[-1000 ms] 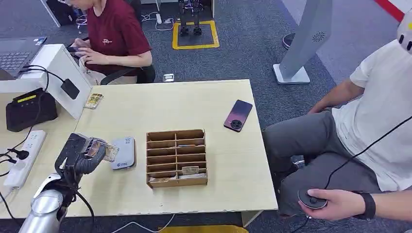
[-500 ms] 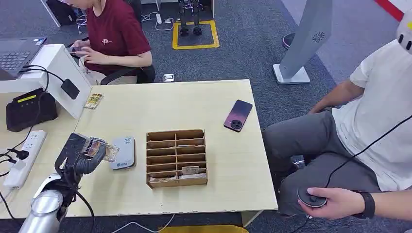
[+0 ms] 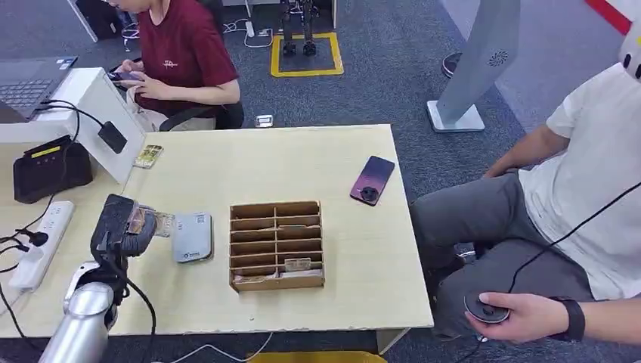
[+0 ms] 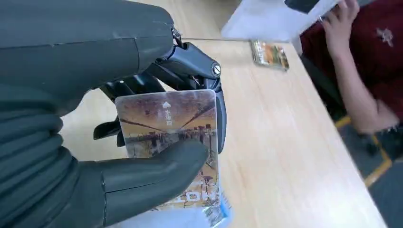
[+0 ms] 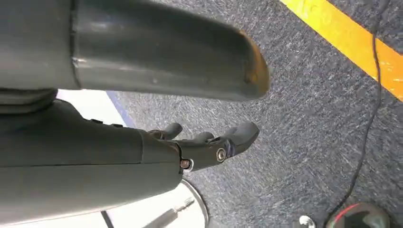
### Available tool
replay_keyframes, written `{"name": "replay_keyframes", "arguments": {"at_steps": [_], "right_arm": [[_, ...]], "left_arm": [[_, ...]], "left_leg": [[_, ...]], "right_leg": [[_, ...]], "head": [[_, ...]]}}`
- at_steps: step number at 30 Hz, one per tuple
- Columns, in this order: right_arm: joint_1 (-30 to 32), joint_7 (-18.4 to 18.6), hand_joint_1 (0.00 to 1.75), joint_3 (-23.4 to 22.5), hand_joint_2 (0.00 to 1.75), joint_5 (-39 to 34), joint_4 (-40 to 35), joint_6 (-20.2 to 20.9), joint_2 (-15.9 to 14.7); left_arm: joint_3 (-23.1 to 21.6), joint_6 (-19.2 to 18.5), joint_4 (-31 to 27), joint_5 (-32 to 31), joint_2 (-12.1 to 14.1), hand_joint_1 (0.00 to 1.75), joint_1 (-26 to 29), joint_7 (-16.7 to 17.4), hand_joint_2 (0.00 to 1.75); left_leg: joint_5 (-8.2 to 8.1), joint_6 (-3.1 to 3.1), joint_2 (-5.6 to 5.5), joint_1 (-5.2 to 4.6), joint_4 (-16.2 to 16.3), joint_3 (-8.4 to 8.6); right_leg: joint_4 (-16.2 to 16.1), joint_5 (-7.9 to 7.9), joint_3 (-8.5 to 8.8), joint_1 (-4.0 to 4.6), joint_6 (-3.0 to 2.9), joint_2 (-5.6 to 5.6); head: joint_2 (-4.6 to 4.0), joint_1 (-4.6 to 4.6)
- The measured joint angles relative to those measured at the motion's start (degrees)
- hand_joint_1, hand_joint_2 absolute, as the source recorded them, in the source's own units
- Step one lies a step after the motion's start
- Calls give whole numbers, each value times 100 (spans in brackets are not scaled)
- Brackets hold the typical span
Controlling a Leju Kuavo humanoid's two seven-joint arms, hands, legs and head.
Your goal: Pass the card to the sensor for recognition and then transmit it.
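- Card point(image 4: 166, 142) first: you have a flat, glossy rectangle with rounded corners, printed in brown and tan, pinched between the thick grey thumb and the darker fingers point(image 4: 199, 66) of the left hand point(image 3: 125, 231).
- Your left hand hangs over the tabletop point(image 3: 302, 162) near its left edge, and the card pokes out toward the sensor point(image 3: 192, 236), with its far end reaching just beside it or over its edge; you cannot tell which.
- That sensor is a flat grey slab with rounded corners, lying on the pale wood-grain tabletop just left of the wooden organizer point(image 3: 277, 245).
- The organizer is a thin brown plywood box split into rows of shallow slots; a few slots on its near side hold cards.
- A dark purple phone point(image 3: 371, 179) with a smooth glossy back lies near the right edge of the tabletop.
- A small printed card packet point(image 3: 148, 156) sits at the far left corner of the tabletop.
- Your right hand point(image 5: 209, 142) hangs over coarse grey carpet point(image 5: 304, 118) crossed by a yellow stripe, its dark fingers loosely apart and holding nothing.
- A seated person in a white shirt point(image 3: 597, 174) beside the right edge of the tabletop holds a round black controller point(image 3: 484, 308).
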Motion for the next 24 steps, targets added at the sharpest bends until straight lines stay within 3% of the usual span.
{"name": "replay_keyframes", "arguments": {"at_steps": [8,24], "right_arm": [[-25,11,0,4,0,0,0,2,9],[-24,-2,0,4,0,0,0,15,9]], "left_arm": [[0,42,753,-26,-221,175,-360,-110,175],[0,24,913,-11,-300,175,-386,-107,175]], "left_leg": [[3,-3,12,0,0,1],[4,-4,12,0,0,1]], "right_leg": [[0,15,-8,0,-2,18],[0,15,-8,0,-1,18]], "head": [[0,-2],[0,0]]}}
